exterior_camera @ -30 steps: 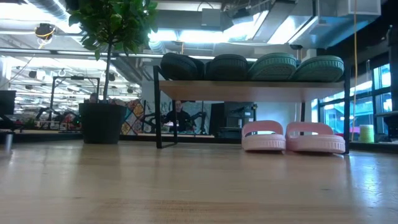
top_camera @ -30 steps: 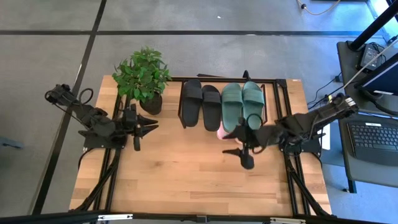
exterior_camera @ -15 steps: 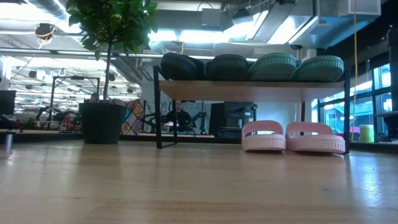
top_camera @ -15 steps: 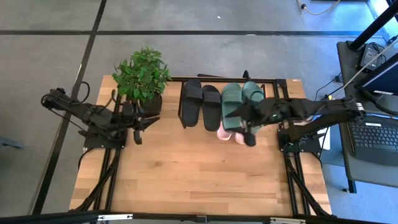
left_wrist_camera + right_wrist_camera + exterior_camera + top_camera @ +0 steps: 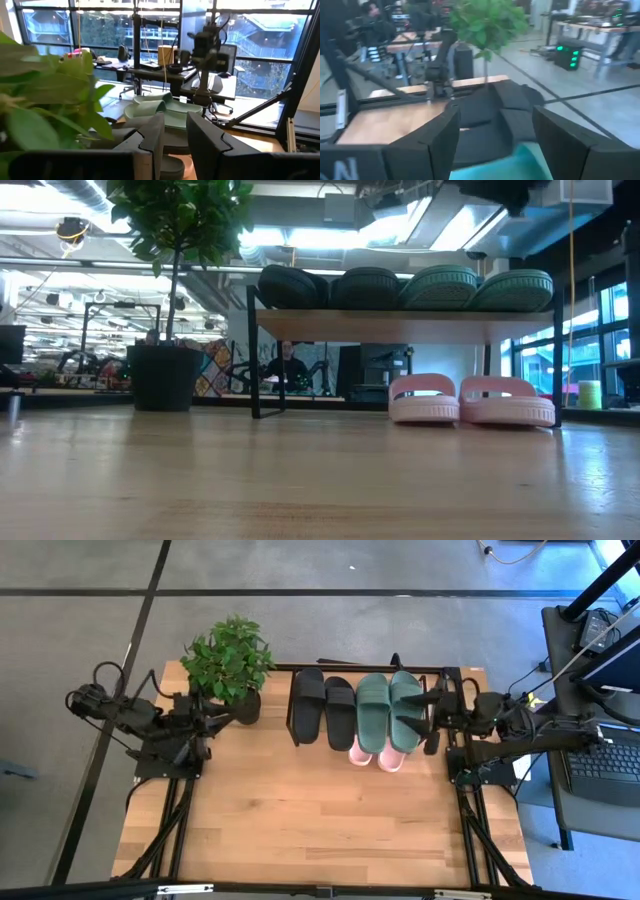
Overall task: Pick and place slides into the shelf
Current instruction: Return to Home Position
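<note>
The shelf (image 5: 400, 327) stands at the table's far side. On its top board lie a black pair of slides (image 5: 324, 708) and, to their right, a dark green pair (image 5: 390, 710). A pale pink pair (image 5: 470, 400) rests sole-down on the table under the board, its ends showing in the high view (image 5: 376, 756). My right gripper (image 5: 430, 720) hovers level at the shelf's right end, partly open and holding nothing (image 5: 495, 135). My left gripper (image 5: 213, 721) hovers beside the plant pot with a narrow bare gap between its fingers (image 5: 175, 142).
A potted plant (image 5: 232, 665) stands at the far left of the table, just left of the shelf, and its leaves crowd my left wrist view (image 5: 45, 100). Bare wooden tabletop (image 5: 320, 820) lies in front of the shelf. People sit in the room behind the table.
My right gripper has drawn away from the table's middle, passing over the green slides toward the far edge and then to the shelf's right end, staying open. My left gripper has pulled back toward the left and far edges, next to the plant. No slide has moved.
</note>
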